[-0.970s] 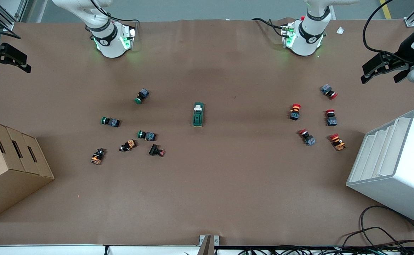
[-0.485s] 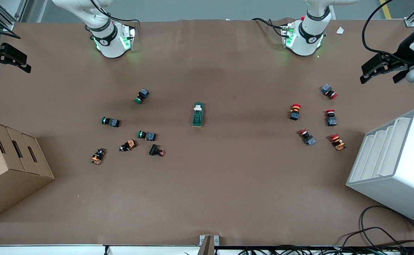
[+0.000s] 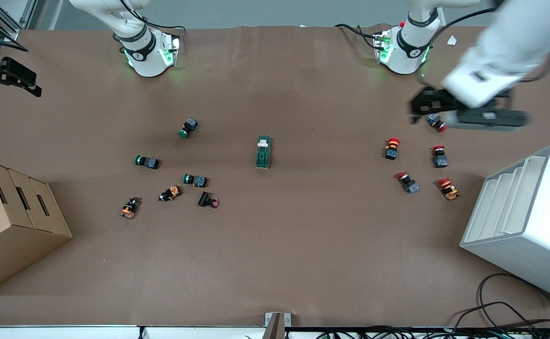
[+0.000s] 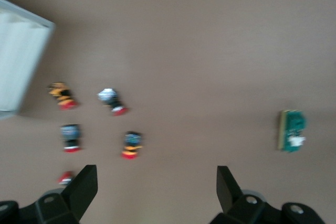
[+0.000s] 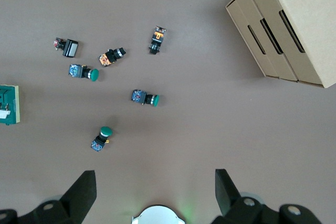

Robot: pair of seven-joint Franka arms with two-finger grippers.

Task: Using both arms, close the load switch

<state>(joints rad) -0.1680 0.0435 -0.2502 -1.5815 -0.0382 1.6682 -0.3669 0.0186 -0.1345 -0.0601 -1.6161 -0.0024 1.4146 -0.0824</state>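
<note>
The load switch [image 3: 263,152], a dark green block with a white lever piece at the end toward the robots' bases, lies flat at the middle of the table. It also shows in the left wrist view [image 4: 292,130] and at the edge of the right wrist view [image 5: 9,105]. My left gripper [image 3: 463,113] is open and empty in the air over the red push buttons, well apart from the switch. Its fingers [image 4: 84,187] stand wide apart. My right gripper [image 3: 32,84] is open and empty, and waits over the table's edge at the right arm's end.
Several red-capped push buttons [image 3: 392,148] lie toward the left arm's end. Several green and orange ones [image 3: 195,180] lie toward the right arm's end. A cardboard box [image 3: 16,221] and a white stepped rack [image 3: 524,221] stand at the two ends.
My left arm has swung in from the table's edge toward the middle and is now over the red push buttons. The right arm and the load switch have not moved.
</note>
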